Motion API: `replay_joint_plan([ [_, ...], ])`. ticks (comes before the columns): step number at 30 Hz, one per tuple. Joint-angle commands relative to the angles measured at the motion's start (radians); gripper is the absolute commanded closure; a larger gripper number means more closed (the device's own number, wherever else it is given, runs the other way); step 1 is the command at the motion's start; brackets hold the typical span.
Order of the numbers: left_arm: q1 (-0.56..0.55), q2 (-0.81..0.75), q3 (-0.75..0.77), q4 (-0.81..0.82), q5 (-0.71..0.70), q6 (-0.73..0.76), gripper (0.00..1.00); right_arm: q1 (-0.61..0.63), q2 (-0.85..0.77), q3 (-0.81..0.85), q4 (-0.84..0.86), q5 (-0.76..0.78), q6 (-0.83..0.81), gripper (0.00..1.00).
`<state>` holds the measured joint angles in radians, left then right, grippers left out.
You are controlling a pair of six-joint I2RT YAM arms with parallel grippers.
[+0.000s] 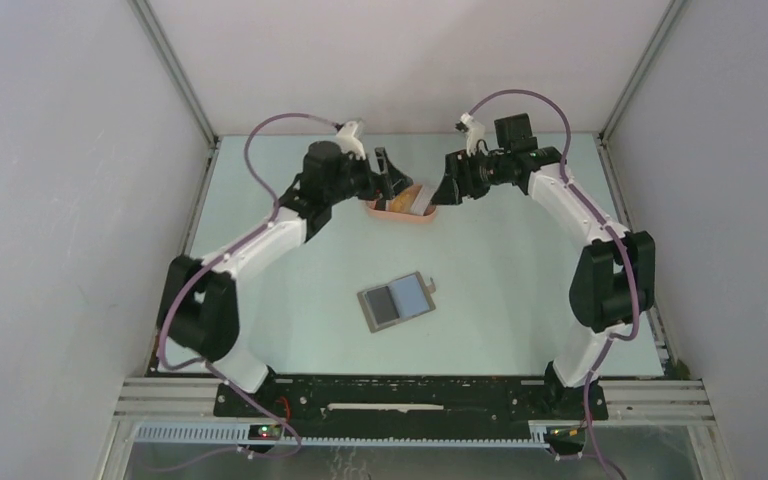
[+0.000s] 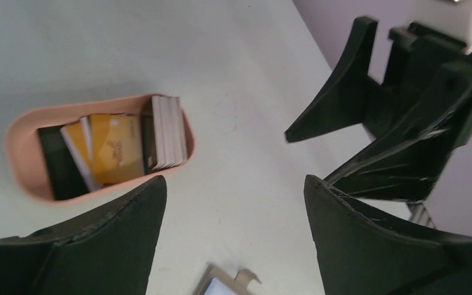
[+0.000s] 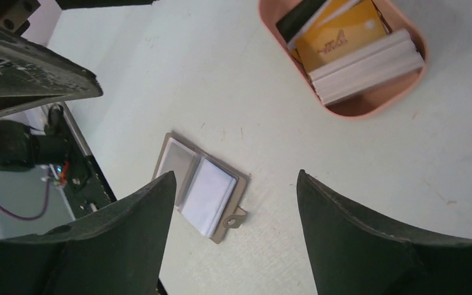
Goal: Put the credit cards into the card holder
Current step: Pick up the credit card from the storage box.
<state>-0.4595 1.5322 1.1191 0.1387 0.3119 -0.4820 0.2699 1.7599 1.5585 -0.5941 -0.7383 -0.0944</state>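
The credit cards [image 2: 117,150] stand packed on edge in a salmon-pink oval tray [image 2: 18,160]: a black one, orange-yellow ones [image 3: 338,40] and a pale stack [image 3: 369,67]. The card holder [image 1: 396,301] lies spread open on the table's middle, with clear pockets facing up and a snap tab on one side [image 3: 200,184]. Only its corner [image 2: 224,286] shows in the left wrist view. My left gripper [image 2: 235,184] hovers open just left of the tray [image 1: 405,218], with nothing in it. Just right of the tray, my right gripper [image 3: 236,178] is also open and holds nothing.
The two grippers [image 1: 388,185] [image 1: 447,188] face each other closely over the tray at the table's far side. Grey walls close in the back and both sides. A black base rail [image 1: 410,395] runs along the near edge.
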Motion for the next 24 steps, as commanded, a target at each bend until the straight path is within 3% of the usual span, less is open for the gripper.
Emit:
replay_joint_plan([
  [1,0.007,0.169,0.211,-0.13,0.128,-0.05,0.15,-0.047,0.074,0.033,0.032,-0.051,0.161,0.21],
  [6,0.011,0.196,0.208,-0.162,0.029,0.002,0.17,-0.051,0.254,0.188,-0.009,-0.07,0.284,0.31],
  [16,0.047,0.08,0.037,-0.156,-0.264,0.135,0.15,-0.019,0.412,0.35,0.008,0.133,0.421,0.34],
  [19,0.099,0.132,0.068,-0.159,-0.215,0.1,0.17,-0.013,0.4,0.336,-0.003,0.154,0.384,0.36],
  [24,0.115,0.226,0.169,-0.146,-0.047,0.028,0.23,-0.043,0.309,0.249,-0.04,0.065,0.3,0.37],
])
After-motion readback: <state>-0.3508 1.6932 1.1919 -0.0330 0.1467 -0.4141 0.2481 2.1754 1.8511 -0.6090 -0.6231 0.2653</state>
